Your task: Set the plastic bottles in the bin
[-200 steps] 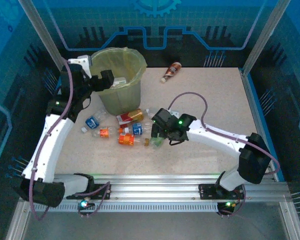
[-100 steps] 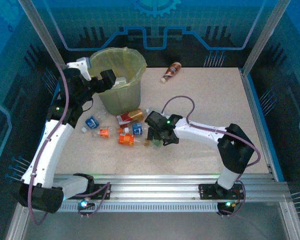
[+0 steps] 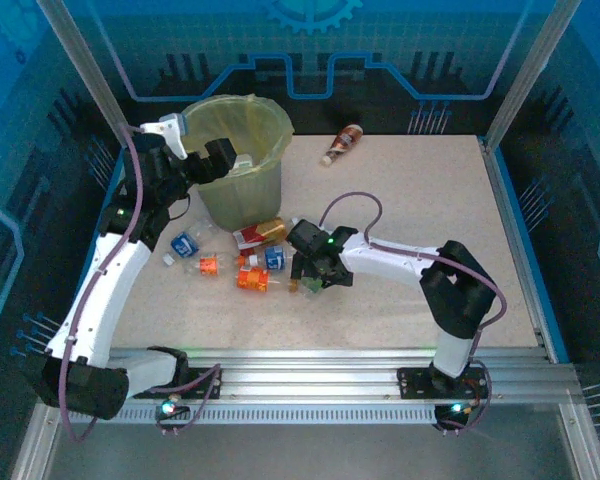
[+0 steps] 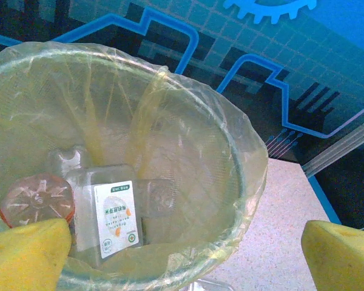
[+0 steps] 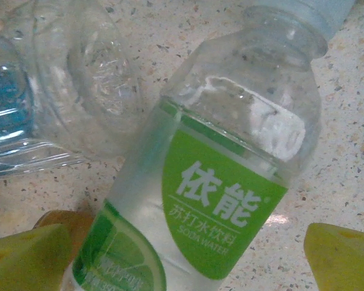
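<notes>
Both pincers spread: left pincer (image 4: pixel 185 257) at bin (image 4: pixel 242 139) rim, bottles (image 4: pixel 112 221) inside visible; right pincer (image 5: pixel 185 260) straddles green-label bottle (image 5: pixel 230 182).

A clutter of bottles (image 3: pixel 248 262) blocks me just in front of the bin (image 3: pixel 242 165); right of the bin I find open table (image 3: pixel 420 210), bar a lone bottle (image 3: pixel 342 144).

In the top view, the left arm (image 3: pixel 100 295) and the right arm (image 3: pixel 405 263) are built of smooth white links joined by rounded black joints. A grey-purple cable (image 3: pixel 137 185) is run along the left arm, and another (image 3: pixel 355 196) is looped over the right. Small green lights are lit on both arms. The black bases (image 3: pixel 80 388) are set at the lower edge. Yellow fingers (image 4: pixel 25 254) are seen on the left gripper (image 4: pixel 182 257) and on the right gripper (image 5: pixel 182 257).
</notes>
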Controlling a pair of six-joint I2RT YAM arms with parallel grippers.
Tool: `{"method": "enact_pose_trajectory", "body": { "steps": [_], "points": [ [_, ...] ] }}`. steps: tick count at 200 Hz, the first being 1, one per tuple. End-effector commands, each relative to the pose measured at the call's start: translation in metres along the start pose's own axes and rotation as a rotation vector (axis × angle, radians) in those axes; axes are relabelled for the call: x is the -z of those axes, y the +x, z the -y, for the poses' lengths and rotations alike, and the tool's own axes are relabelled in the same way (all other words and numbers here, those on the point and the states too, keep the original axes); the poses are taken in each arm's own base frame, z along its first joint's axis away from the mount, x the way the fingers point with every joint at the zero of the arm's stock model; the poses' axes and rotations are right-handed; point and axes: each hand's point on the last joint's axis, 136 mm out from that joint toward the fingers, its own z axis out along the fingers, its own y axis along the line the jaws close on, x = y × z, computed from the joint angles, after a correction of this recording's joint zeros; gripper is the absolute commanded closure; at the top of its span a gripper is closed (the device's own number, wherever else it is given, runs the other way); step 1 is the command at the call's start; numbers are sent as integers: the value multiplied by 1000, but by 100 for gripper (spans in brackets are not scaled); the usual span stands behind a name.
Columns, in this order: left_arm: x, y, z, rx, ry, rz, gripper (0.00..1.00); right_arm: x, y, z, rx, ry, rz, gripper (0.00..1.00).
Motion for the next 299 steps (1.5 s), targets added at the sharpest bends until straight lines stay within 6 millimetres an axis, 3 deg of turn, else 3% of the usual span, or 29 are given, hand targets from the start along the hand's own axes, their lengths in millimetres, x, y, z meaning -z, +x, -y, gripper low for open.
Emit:
{"method": "enact_pose_trajectory", "body": {
  "steps": [1, 82, 169, 232, 268, 299],
  "points": [
    [-4, 2, 3, 22, 25, 0, 1, -3, 0, 4, 6, 9, -18, 0],
    [-5, 1, 5, 35, 43, 8, 1, -2, 16, 37, 43, 52, -69, 8],
    [-9, 6, 5, 53, 50, -9, 1, -23, 26, 44, 124, 82, -132, 19],
    [-11, 7, 5, 59, 53, -12, 1, -34, 34, 49, 156, 103, -159, 41],
    [-10, 6, 8, 65, 65, -11, 1, -22, 27, 53, 191, 119, -106, 49],
    [-8, 6, 14, 80, 91, -21, 1, 6, 13, 53, 247, 97, 5, 53]
  ]
}}
